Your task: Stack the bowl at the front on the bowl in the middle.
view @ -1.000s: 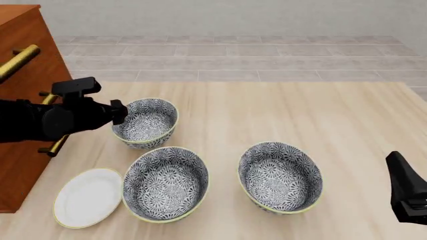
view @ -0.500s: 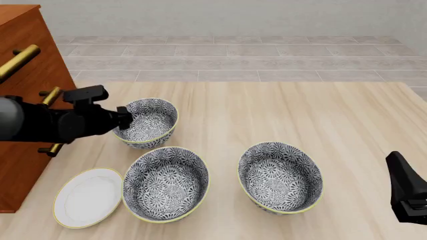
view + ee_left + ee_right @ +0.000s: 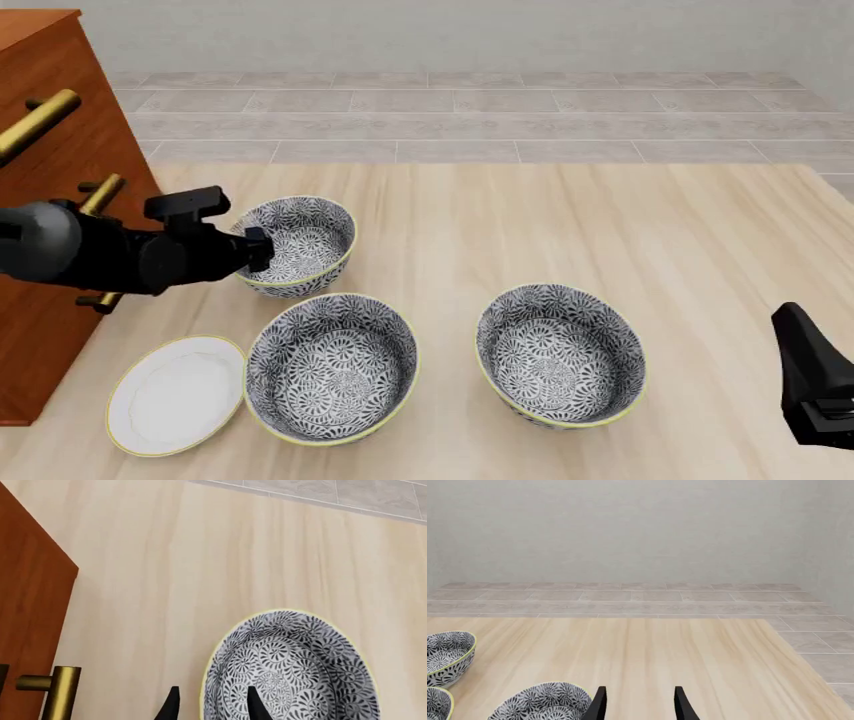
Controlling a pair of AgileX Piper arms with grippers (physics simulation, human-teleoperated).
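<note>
Left end effector (image 3: pixel 254 250) astride a deep round floral bowl's (image 3: pixel 304 243) rim.

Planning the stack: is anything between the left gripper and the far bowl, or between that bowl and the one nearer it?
Nothing visible. The left gripper is open astride the rim of the bowl at the front, and the bowl in the middle sits right beside it.

The pale wooden table (image 3: pixel 561 230) carries three patterned bowls and a white plate (image 3: pixel 176 394). One bowl's (image 3: pixel 300 243) rim sits between the left jaws; the bowl in the middle (image 3: pixel 331 366) lies nearer than them beside the plate, the third bowl (image 3: pixel 561 354) off to their right
</note>
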